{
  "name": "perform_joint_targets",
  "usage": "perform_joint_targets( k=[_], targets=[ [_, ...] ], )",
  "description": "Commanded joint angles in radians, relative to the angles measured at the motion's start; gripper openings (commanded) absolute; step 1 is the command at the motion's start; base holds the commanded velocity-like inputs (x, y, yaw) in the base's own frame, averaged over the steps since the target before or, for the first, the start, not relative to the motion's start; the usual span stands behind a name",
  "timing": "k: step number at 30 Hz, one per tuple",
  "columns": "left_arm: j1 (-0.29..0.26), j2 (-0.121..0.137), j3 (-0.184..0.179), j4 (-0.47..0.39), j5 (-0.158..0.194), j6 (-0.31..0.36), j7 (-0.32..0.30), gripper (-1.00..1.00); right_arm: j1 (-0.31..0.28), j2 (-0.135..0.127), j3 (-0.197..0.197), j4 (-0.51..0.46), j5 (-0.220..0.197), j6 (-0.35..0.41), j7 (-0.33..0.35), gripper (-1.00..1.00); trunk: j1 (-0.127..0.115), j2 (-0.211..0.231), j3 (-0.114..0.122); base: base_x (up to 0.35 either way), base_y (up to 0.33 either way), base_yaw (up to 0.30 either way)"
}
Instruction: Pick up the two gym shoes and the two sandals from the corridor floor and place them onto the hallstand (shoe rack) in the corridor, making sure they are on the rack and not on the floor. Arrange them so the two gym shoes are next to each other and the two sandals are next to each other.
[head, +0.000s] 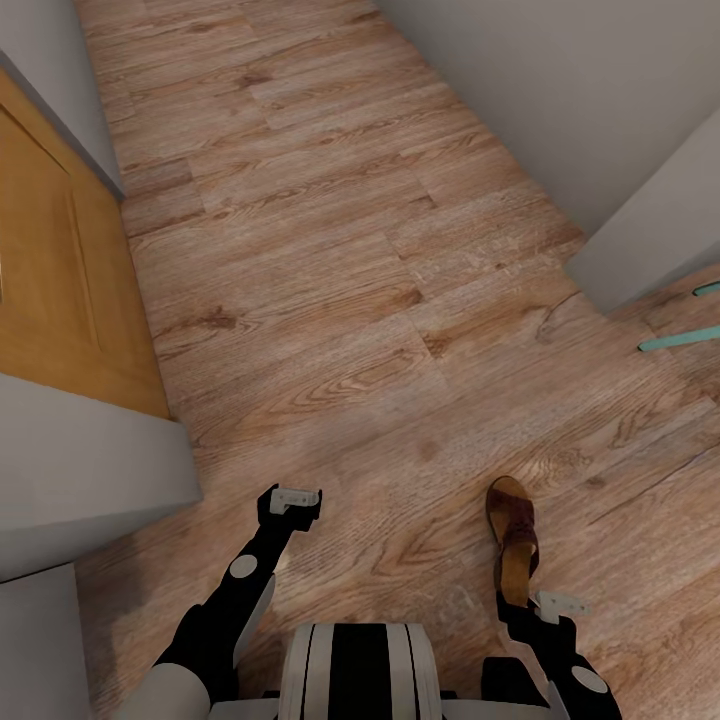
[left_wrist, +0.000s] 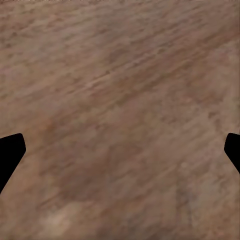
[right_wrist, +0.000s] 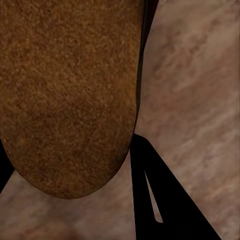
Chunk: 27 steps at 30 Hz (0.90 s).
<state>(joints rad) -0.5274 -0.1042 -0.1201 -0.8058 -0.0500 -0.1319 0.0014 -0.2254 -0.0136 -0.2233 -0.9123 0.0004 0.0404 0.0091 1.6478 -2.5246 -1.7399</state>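
Pincer on the right arm (head: 540, 603) held one sandal (head: 513, 540) by its heel end in the head view, the shoe sticking forward from the fingers with its strap toward the far end and the corridor floor (head: 340, 300) beneath it, a carry that probably kept the sole clear of the planks on the way to the rack. The left pincer (head: 293, 497) hung out over bare boards with nothing in it, likely kept free for another shoe. A wooden door (head: 60, 290) stood on the left, and a white panel (head: 660, 240) with teal bars (head: 685, 338) beside it on the right may have belonged to the hallstand, though I could not be sure. From the left wrist, two dark fingertips (left_wrist: 11, 152) sat far apart at the edges, spread wide over the wood grain. From the right wrist, the sandal's tan cork sole (right_wrist: 70, 90) loomed close, a black finger (right_wrist: 160, 200) pressed alongside its rounded end, so the grip looked closed on the shoe.
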Motion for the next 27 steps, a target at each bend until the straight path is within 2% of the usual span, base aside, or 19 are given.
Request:
perform_joint_targets(
  k=[1, 19, 27],
  targets=[
    [0.0, 0.0, 0.0, 0.0, -0.005, -0.003, 0.0, 1.0, 0.0, 0.0, -0.001, -0.001, -0.003, 0.004, 0.0, -1.0, 0.0, 0.0, 0.0, 0.0, 0.0, 0.0],
    [0.0, 0.0, 0.0, 0.0, -0.005, -0.002, 0.0, 1.0, 0.0, 0.001, 0.001, -0.009, -0.002, 0.006, 0.004, -1.0, 0.0, 0.0, 0.0, 0.0, 0.0, 0.0],
    [0.0, 0.0, 0.0, 0.0, -0.005, -0.001, 0.002, 1.0, 0.0, 0.002, 0.001, -0.08, -0.002, 0.017, 0.005, -1.0, 0.0, 0.0, 0.0, 0.0, 0.0, 0.0]
  ],
)
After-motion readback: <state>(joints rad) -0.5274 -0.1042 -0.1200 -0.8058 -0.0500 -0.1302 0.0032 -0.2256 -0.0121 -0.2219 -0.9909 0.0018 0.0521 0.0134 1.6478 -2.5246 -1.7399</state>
